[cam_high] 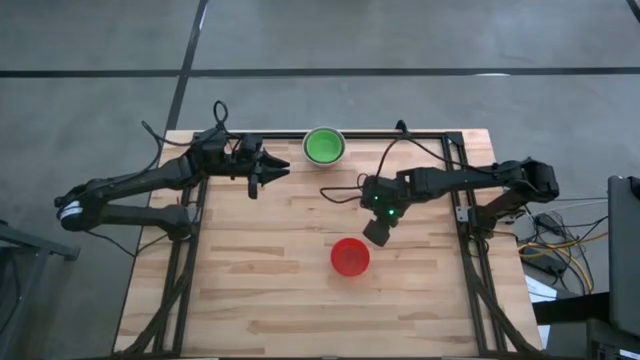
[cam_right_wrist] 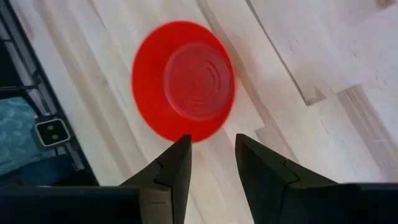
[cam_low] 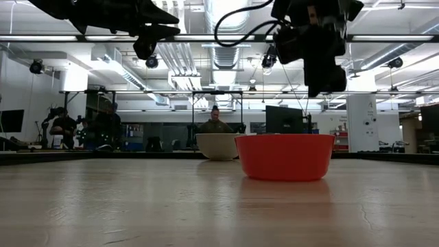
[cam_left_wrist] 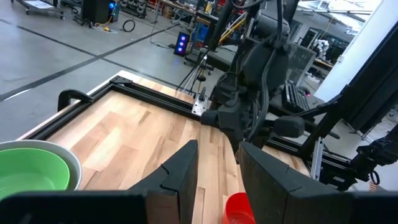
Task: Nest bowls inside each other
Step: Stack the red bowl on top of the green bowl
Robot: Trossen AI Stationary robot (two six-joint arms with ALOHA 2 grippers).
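Wooden table (cam_high: 260, 300) holds a red bowl (cam_high: 350, 257) near the middle and a green bowl (cam_high: 324, 146) inside a larger pale one by the far edge. The red and green bowls look empty. Left gripper (cam_high: 283, 170) and right gripper (cam_high: 376, 233) have fingers parted, touching nothing.

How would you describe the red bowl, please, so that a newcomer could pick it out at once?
Start from the pale wooden table inside its black frame. Look a little right of its middle, just beneath the right arm's claw. There sits a small round red plastic bowl, alone on bare wood; the only other bowls, a green one inside a larger pale one, stand at the far edge.
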